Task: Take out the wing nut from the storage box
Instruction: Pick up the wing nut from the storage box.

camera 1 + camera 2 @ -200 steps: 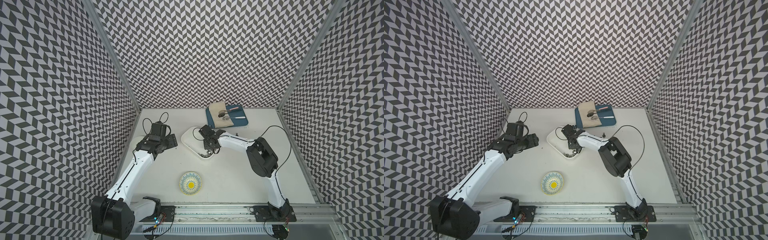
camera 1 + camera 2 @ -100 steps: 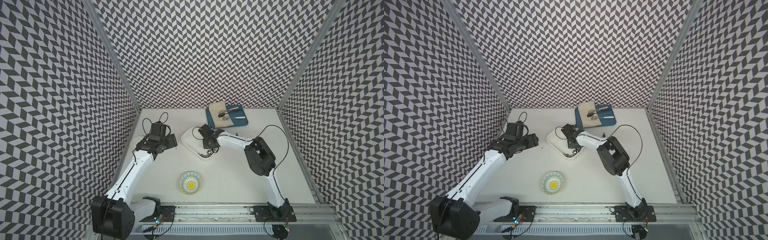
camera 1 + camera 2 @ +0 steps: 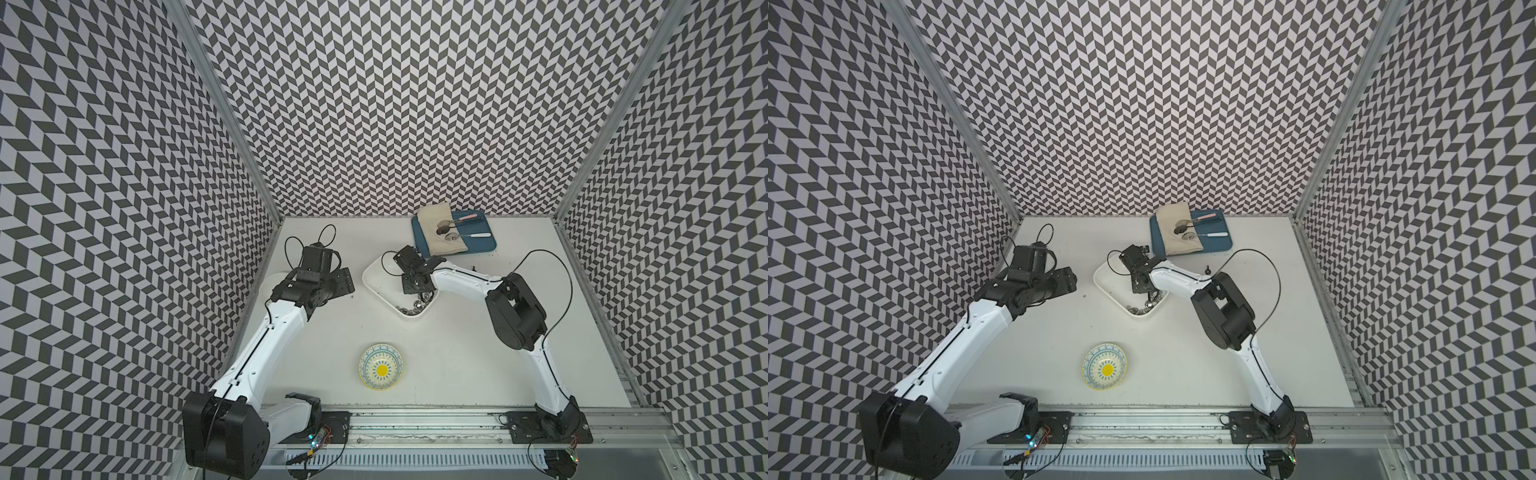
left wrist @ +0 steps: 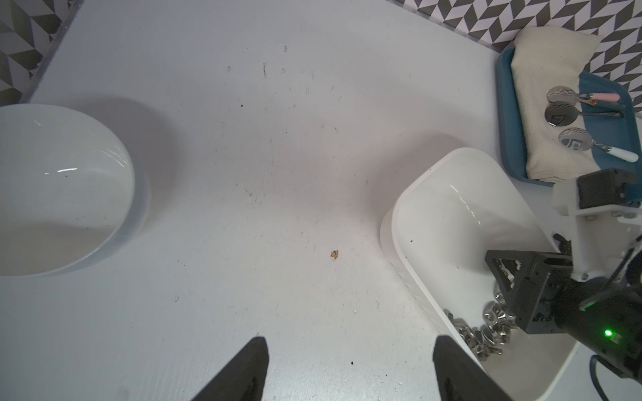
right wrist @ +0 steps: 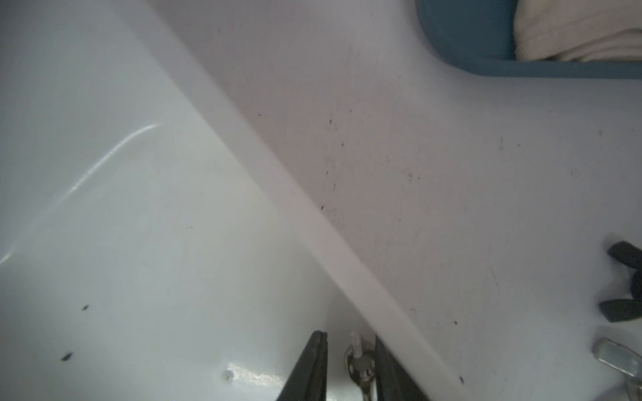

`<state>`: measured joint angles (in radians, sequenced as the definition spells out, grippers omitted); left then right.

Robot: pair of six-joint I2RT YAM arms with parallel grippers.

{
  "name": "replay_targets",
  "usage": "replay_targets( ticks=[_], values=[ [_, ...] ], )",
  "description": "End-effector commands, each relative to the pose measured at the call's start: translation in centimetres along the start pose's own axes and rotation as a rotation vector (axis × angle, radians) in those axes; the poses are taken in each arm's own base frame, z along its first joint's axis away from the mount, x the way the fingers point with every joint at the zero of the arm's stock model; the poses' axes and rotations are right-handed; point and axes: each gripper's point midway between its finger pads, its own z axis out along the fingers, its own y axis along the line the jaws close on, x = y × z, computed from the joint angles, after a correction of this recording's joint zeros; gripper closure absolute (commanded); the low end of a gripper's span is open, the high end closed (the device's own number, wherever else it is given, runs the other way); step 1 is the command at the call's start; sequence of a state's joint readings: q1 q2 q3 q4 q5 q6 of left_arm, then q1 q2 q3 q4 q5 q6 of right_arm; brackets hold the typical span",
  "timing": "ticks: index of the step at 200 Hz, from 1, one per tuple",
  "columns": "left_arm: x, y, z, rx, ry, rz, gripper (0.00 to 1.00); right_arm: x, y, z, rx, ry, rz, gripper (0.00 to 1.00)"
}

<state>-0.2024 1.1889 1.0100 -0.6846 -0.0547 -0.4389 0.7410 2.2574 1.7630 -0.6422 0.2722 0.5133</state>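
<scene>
The white storage box [image 3: 380, 276] [image 3: 1106, 276] lies mid-table with a heap of silver wing nuts [image 3: 415, 305] [image 4: 476, 338] at its near end. My right gripper [image 3: 411, 286] [image 3: 1140, 286] reaches down into the box beside its wall [image 5: 278, 180]. Its jaws [image 5: 349, 336] stand narrowly apart around one wing nut [image 5: 361, 364]. The nut rests against one finger, and a gap shows on its other side. My left gripper [image 3: 344, 283] [image 4: 351, 338] hovers over bare table left of the box, open and empty.
A round white bowl [image 4: 62, 194] sits at the far left under the left arm. A patterned bowl [image 3: 381, 366] stands near the front. The blue tray [image 3: 482, 245] with cloth and spoons is at the back. A small black part [image 3: 1207, 271] lies right of the box.
The right gripper has shifted slightly inside the storage box. The left arm has held still.
</scene>
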Motion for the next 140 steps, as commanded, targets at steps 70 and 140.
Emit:
replay_targets(
  ticks=[70, 140],
  values=[
    [-0.6, 0.0, -0.8, 0.008, -0.027, 0.0, 0.21, -0.9, 0.2, 1.5, 0.002, -0.024, -0.014, 0.79],
    [-0.6, 0.0, -0.8, 0.008, -0.027, -0.003, 0.21, -1.6, 0.7, 0.4, -0.041, -0.037, -0.015, 0.94]
  ],
)
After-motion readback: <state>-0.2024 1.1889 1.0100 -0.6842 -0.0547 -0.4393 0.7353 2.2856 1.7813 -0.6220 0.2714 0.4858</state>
